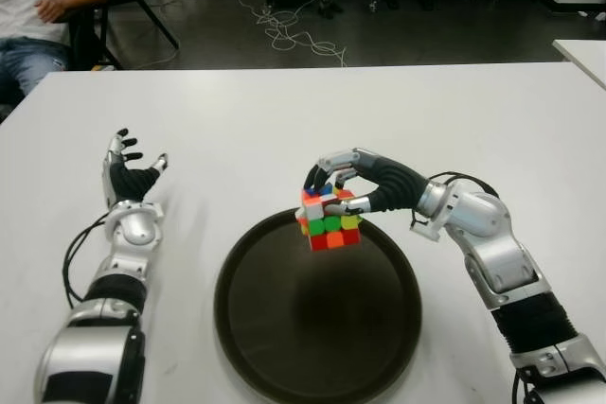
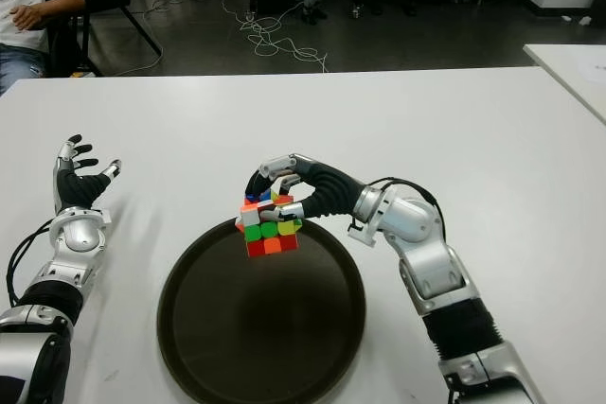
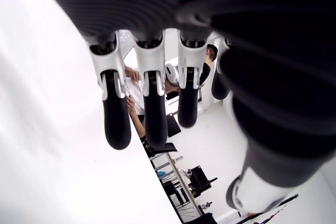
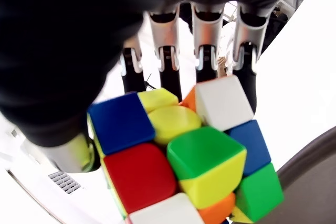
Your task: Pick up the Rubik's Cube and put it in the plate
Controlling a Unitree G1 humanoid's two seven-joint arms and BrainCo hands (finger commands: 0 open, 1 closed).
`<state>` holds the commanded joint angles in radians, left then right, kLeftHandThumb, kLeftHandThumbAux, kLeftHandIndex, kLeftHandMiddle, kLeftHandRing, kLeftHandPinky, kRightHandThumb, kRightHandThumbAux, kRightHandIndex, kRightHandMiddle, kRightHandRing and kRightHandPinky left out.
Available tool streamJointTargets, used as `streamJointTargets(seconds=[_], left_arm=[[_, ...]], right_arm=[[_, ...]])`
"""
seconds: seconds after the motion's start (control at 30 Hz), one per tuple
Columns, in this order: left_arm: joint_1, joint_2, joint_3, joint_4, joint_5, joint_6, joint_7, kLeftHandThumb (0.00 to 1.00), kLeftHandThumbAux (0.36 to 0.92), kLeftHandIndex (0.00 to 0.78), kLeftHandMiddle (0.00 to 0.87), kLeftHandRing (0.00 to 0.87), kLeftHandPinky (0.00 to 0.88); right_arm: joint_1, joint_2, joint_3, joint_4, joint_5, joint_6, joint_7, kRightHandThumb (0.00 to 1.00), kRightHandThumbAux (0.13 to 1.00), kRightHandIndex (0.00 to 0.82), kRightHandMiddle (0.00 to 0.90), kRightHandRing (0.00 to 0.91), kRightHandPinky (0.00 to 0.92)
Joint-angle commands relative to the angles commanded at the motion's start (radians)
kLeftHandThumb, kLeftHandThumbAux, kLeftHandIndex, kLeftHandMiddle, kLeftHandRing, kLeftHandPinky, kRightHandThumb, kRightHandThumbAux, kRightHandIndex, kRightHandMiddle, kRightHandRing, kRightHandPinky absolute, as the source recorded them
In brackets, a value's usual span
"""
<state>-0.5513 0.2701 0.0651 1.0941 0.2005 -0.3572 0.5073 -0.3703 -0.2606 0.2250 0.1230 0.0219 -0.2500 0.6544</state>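
— Rubik's Cube (image 4: 178, 156) first: where is it?
— Clamped in the right hand (image 1: 355, 186), fingers curled over its top, thumb against its side, held above the far rim of the dark round plate (image 1: 284, 347), not touching it.
— And the left hand (image 1: 128, 177)?
— Well left of the plate above the white table (image 1: 284, 120), fingers (image 3: 115, 124) spread, holding nothing.

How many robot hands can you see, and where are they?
2. The left hand shows open over the white table, left of the plate. The right hand holds the Rubik's Cube above the plate's far rim.
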Motion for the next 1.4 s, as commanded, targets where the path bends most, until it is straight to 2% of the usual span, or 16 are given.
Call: streamJointTargets(seconds=[0.1,0.13,0.17,0.2,0.23,0.27,0.3,0.37,0.5,0.7,0.93,1.13,1.2,1.4], left_arm=[[-0.001,0.001,0.0,0.001,0.0,0.002,0.0,0.119,0.798,0.121,0.243,0.336,0.483],[-0.002,0.001,0.001,0.002,0.0,0.003,0.0,0.123,0.793,0.122,0.242,0.334,0.478],[-0.002,0.002,0.002,0.004,-0.001,0.004,-0.001,0.127,0.79,0.122,0.241,0.333,0.474],[-0.003,0.002,0.002,0.005,-0.001,0.004,-0.001,0.128,0.789,0.122,0.239,0.329,0.469],[-0.003,0.002,0.003,0.006,-0.003,0.003,-0.002,0.131,0.786,0.121,0.235,0.322,0.462],[-0.003,0.002,0.004,0.006,-0.003,0.003,-0.002,0.134,0.783,0.121,0.229,0.312,0.45],[-0.003,0.003,0.004,0.007,-0.004,0.003,-0.004,0.136,0.782,0.121,0.227,0.309,0.446],[-0.003,0.002,0.005,0.006,-0.006,0.004,-0.006,0.135,0.776,0.117,0.222,0.306,0.454],[-0.002,0.002,0.004,0.002,-0.006,0.005,-0.009,0.128,0.777,0.112,0.22,0.308,0.467],[-0.002,0.004,-0.001,0.002,0.0,0.007,-0.008,0.128,0.79,0.112,0.223,0.317,0.481],[-0.006,0.005,0.005,0.009,-0.008,0.007,-0.018,0.124,0.787,0.112,0.236,0.319,0.449],[-0.005,0.004,0.004,0.008,-0.007,0.007,-0.013,0.139,0.779,0.114,0.239,0.32,0.443],[-0.004,0.002,0.004,0.004,-0.006,0.008,-0.01,0.134,0.787,0.115,0.27,0.345,0.47],[-0.002,0.001,0.007,0.004,-0.01,0.007,-0.012,0.133,0.797,0.116,0.286,0.379,0.51]], right_arm=[[0.0,0.003,0.0,0.006,-0.016,-0.015,-0.017,0.677,0.727,0.43,0.669,0.7,0.68],[0.0,0.004,-0.001,0.008,-0.022,-0.02,-0.024,0.675,0.73,0.425,0.57,0.583,0.536],[0.0,0.005,0.0,0.009,-0.027,-0.025,-0.031,0.673,0.731,0.422,0.506,0.507,0.443],[0.0,0.007,0.0,0.011,-0.031,-0.028,-0.035,0.544,0.73,0.403,0.468,0.462,0.388],[-0.002,0.009,0.001,0.019,-0.033,-0.033,-0.038,0.348,0.73,0.375,0.414,0.396,0.308],[-0.003,0.01,0.001,0.025,-0.034,-0.036,-0.04,0.222,0.724,0.316,0.349,0.324,0.224],[-0.003,0.012,0.002,0.03,-0.033,-0.038,-0.04,0.178,0.721,0.294,0.326,0.298,0.194],[-0.004,0.013,0.003,0.04,-0.029,-0.041,-0.037,0.072,0.709,0.2,0.232,0.201,0.113],[-0.013,0.012,0.007,0.061,-0.007,-0.033,-0.006,0.015,0.683,0.084,0.115,0.096,0.05],[-0.043,0.015,0.009,0.121,0.029,-0.056,0.058,0.001,0.648,0.015,0.038,0.03,0.014],[-0.066,0.024,0.003,0.165,0.064,-0.079,0.111,0.0,0.629,0.011,0.023,0.008,0.003],[-0.069,0.02,0.0,0.176,0.051,-0.09,0.109,0.0,0.623,0.019,0.033,0.014,0.008],[-0.07,0.019,-0.002,0.177,0.046,-0.091,0.104,0.0,0.631,0.02,0.034,0.017,0.016],[-0.069,0.021,-0.004,0.175,0.056,-0.085,0.111,0.0,0.651,0.021,0.037,0.023,0.021]])
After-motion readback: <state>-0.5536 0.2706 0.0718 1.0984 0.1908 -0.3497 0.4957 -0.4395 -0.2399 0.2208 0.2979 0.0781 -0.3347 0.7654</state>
